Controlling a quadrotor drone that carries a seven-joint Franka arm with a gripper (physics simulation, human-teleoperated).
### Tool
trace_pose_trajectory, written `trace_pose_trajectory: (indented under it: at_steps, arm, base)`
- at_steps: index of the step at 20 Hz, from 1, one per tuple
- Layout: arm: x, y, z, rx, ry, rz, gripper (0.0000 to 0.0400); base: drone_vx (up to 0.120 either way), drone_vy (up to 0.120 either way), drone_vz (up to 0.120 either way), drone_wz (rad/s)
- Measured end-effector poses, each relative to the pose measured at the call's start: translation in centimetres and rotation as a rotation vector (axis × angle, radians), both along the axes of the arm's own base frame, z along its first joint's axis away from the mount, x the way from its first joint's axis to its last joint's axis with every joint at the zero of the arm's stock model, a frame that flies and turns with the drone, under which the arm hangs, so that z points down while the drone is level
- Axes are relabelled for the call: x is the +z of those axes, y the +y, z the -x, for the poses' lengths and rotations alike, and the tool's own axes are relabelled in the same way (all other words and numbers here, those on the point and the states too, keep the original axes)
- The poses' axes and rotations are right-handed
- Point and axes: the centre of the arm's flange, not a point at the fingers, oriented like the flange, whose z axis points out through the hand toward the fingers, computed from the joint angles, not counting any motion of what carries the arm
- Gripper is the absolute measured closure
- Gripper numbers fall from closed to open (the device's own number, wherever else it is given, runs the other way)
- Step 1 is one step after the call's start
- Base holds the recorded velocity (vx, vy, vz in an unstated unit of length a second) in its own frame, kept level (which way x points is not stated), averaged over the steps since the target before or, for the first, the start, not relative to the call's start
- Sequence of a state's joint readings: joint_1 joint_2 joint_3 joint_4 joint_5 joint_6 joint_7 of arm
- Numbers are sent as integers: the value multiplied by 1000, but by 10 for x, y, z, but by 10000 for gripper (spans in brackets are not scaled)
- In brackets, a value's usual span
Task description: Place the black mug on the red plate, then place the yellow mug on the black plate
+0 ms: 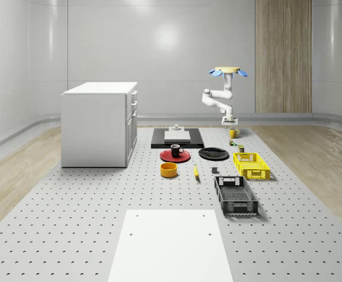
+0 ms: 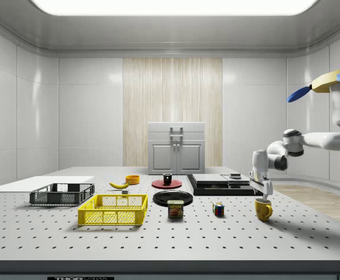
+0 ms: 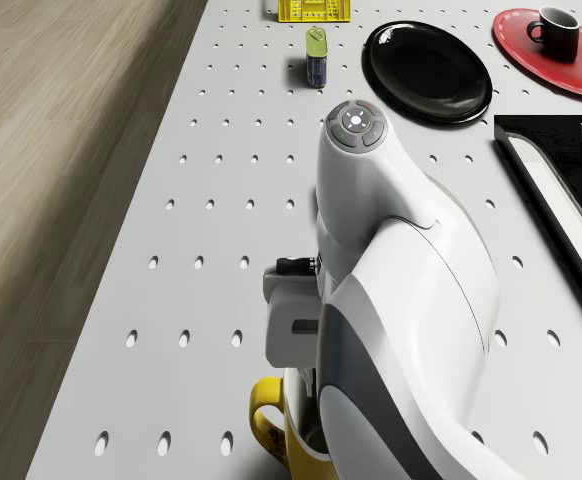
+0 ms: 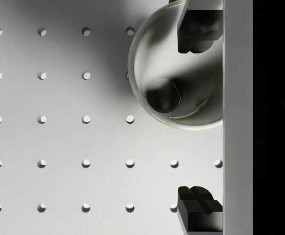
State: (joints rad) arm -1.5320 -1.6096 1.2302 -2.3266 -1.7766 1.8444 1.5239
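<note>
The drone (image 1: 229, 71) hovers over the far right part of the table (image 1: 71, 235) in the whole-scene view, its arm (image 2: 310, 141) bent down and forward. The gripper (image 4: 197, 117) hangs right above the yellow mug (image 2: 263, 209) — fingers (image 4: 196, 34) spread wide, one over the mug's rim, the other well out over bare table. Nothing is held.

The yellow mug stands upright on the table, near the table's far right edge in the whole-scene view, apart from the other things. From the drone, its handle (image 3: 263, 410) pokes out beneath the arm.

The black mug (image 1: 175, 150) sits on the red plate (image 1: 167, 155). Just beside that, on the whole-scene view's right, lies the black plate (image 1: 213, 154) — bare.

Nearer the front: a yellow bowl (image 1: 169, 170), a banana (image 1: 195, 171), a yellow crate (image 1: 251, 165) and a black crate (image 1: 235, 195). A small tin (image 2: 175, 209) and a coloured cube (image 2: 218, 209) stand between the yellow crate and the yellow mug in the side view. A white cabinet (image 1: 99, 123) stands at the whole-scene view's left.
</note>
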Motion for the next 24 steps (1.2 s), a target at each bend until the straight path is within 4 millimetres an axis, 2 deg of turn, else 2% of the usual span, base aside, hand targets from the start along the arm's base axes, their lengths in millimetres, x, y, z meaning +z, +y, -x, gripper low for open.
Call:
trace_pose_trajectory:
  at_steps: [10,24]
  arm:
    - [21,0,0,0,0,0,0]
    - [26,6,-9,0,0,0,0]
  base:
    - [0,0,0,0]
    - [0,0,0,0]
